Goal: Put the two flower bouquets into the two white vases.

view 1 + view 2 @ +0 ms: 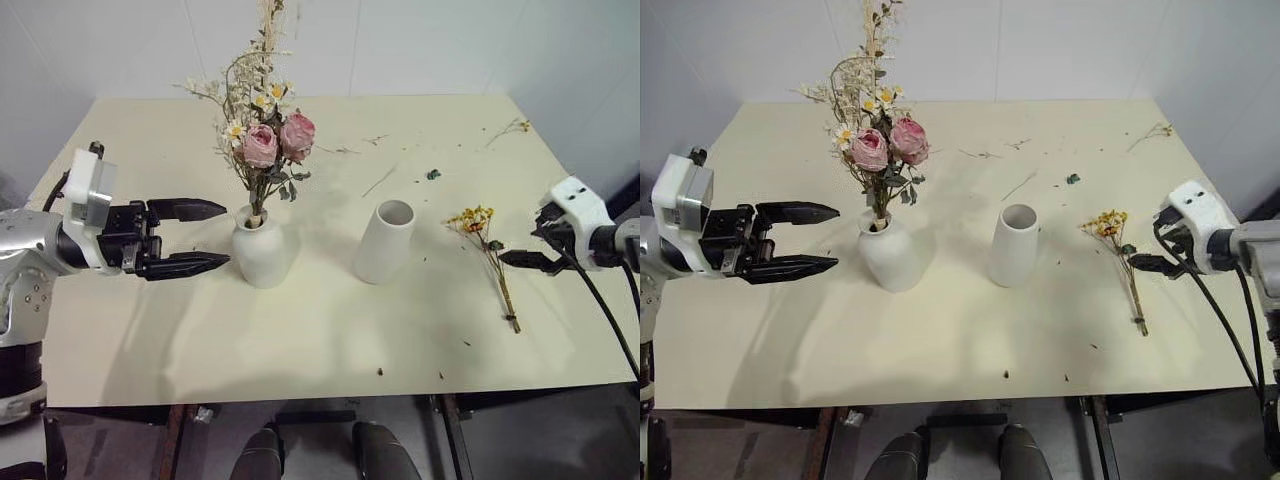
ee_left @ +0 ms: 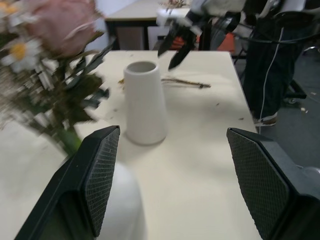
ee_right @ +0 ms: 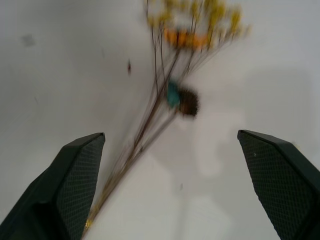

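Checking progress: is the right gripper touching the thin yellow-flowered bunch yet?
Apart. The right wrist view shows the open right gripper above the bunch, lying untouched on the table.

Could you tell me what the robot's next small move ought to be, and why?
Probably lower the open right end effector onto the thin yellow bunch's stems: it lies flat on the table, and the wide-mouthed vase is empty, while the rose bouquet already stands in the squat vase.

Bare table (image 1: 300, 340) between squat vase (image 1: 262, 250), cylinder vase (image 1: 385, 242).
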Robot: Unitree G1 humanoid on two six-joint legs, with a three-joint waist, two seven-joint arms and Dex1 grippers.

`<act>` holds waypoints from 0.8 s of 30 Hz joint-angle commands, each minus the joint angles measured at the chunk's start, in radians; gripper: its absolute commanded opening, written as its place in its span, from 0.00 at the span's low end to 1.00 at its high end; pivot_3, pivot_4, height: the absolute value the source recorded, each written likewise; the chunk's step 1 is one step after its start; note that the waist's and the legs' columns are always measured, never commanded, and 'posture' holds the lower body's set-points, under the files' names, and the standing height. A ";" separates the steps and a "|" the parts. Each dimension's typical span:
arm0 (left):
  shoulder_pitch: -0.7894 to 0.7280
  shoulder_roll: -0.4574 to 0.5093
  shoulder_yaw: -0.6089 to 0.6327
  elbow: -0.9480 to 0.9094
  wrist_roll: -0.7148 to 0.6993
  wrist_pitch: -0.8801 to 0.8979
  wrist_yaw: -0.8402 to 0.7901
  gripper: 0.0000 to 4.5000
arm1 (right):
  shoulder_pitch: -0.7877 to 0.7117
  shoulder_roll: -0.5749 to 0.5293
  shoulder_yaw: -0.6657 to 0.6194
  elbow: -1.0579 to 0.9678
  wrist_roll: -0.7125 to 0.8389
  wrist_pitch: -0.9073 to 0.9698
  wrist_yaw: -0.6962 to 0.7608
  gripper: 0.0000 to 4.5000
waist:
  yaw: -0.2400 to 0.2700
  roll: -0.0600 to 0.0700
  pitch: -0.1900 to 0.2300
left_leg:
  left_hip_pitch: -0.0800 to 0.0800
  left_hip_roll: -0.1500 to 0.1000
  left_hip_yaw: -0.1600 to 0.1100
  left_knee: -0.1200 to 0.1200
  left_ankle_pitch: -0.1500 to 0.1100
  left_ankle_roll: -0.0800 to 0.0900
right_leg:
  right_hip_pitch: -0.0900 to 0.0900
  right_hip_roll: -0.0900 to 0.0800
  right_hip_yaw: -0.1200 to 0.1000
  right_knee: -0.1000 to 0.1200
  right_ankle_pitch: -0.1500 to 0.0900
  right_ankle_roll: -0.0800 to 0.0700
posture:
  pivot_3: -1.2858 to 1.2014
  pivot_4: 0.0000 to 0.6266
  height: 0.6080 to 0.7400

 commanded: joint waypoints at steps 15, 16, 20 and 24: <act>0.143 -0.044 0.106 -0.194 -0.105 -0.008 0.157 0.82 | -0.095 0.073 0.101 0.228 -0.123 0.044 0.193 0.91 | -0.004 0.000 0.000 | 0.001 0.000 0.001 0.003 0.000 0.000 | 0.002 0.000 0.001 0.001 0.001 0.001 | 0.52 0.24 1.00; 0.140 -0.044 0.103 -0.190 -0.104 -0.011 0.157 0.82 | -0.090 0.075 0.103 0.226 -0.128 0.042 0.197 0.87 | -0.004 0.000 0.000 | 0.001 0.000 0.001 0.004 0.000 0.000 | 0.002 0.000 0.001 0.001 0.001 0.001 | 0.52 0.24 1.00; 0.122 -0.039 0.091 -0.173 -0.097 -0.024 0.152 0.82 | -0.072 0.087 0.087 0.229 -0.139 0.032 0.176 0.56 | -0.005 0.000 0.000 | 0.002 0.000 0.001 0.004 0.000 0.000 | 0.002 0.000 0.001 0.001 0.001 0.001 | 0.52 0.24 1.00; 0.102 -0.037 0.073 -0.148 -0.084 -0.039 0.142 0.82 | -0.081 0.097 0.050 0.240 -0.149 0.007 0.132 0.26 | -0.005 0.000 0.000 | 0.002 0.000 0.001 0.004 0.000 0.000 | 0.003 0.000 0.001 0.001 0.001 0.002 | 0.52 0.24 1.00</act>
